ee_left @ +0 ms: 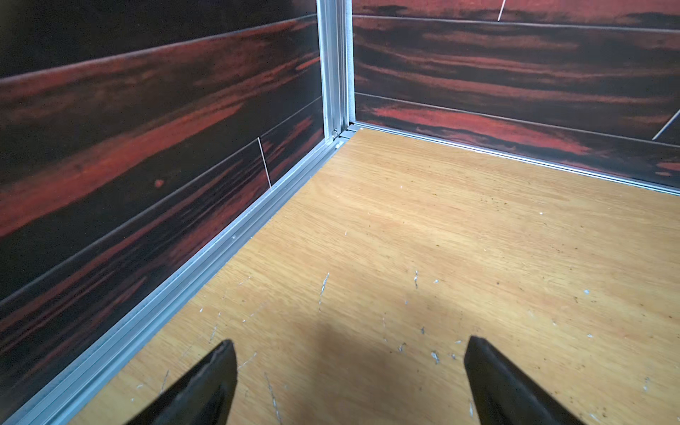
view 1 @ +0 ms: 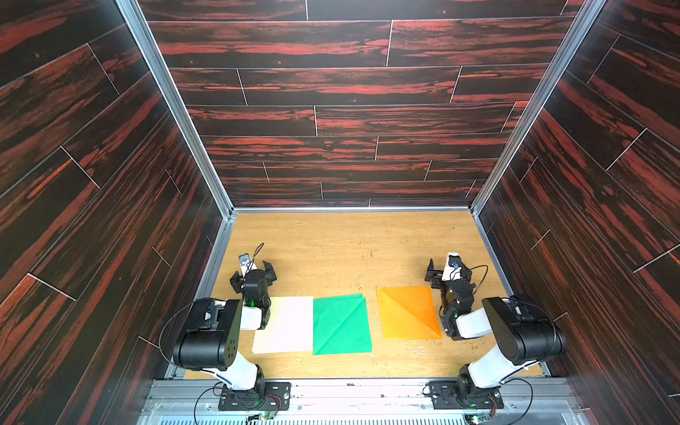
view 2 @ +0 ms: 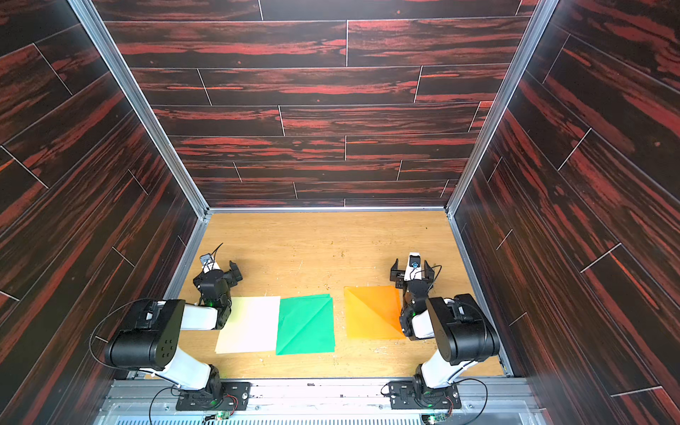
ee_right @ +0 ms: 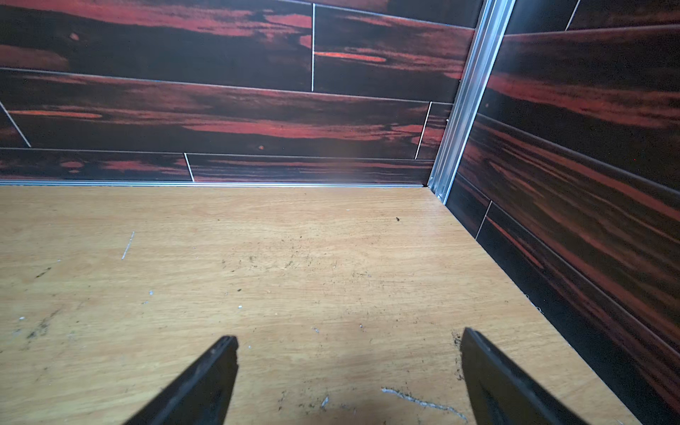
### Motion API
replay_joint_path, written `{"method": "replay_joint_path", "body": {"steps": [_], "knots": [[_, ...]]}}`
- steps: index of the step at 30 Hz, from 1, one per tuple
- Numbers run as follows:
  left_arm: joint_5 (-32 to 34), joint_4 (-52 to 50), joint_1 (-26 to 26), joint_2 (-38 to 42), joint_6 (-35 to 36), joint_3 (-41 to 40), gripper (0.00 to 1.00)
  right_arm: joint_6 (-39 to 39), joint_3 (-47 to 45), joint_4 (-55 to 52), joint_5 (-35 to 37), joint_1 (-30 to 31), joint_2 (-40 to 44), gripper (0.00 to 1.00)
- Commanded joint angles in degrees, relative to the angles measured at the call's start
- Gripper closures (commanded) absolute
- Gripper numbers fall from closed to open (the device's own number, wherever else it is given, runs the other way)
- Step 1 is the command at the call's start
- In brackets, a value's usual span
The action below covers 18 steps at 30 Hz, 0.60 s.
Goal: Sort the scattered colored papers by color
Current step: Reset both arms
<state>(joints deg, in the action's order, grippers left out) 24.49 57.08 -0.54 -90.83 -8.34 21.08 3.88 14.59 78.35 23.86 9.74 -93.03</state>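
Cream-white paper (view 1: pixel 285 323) lies flat just behind the left gripper (view 1: pixel 254 274), toward its arm's base, in both top views. Its edge touches the green paper (view 1: pixel 340 323). Orange paper (view 1: pixel 406 312) lies apart from these, just behind the right gripper (view 2: pixel 412 273).

Left wrist view: fingers (ee_left: pixel 206 386) spread wide, holding nothing, over the wooden tabletop (ee_left: pixel 404 239).

Right wrist view: fingers (ee_right: pixel 198 386) likewise spread and empty, tabletop beneath.

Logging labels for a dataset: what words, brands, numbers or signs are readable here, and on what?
None readable.
The cream-white square paper sheet, bright green square paper sheet and orange square paper sheet show no print.
Green circuit board by the left arm's base: too small to read.
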Motion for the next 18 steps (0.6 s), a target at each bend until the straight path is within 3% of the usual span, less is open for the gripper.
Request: {"method": "replay_joint_path", "body": {"steps": [1,18], "knots": [[0.4,3.3,-0.2,-0.3,1.0,-0.4,0.0,-0.2,-0.3,0.9,-0.4,0.0,0.6,0.02],[0.2,2.9,-0.2,-0.2,0.8,-0.3,0.0,-0.2,-0.1,0.7,-0.2,0.0,0.5,0.02]]}}
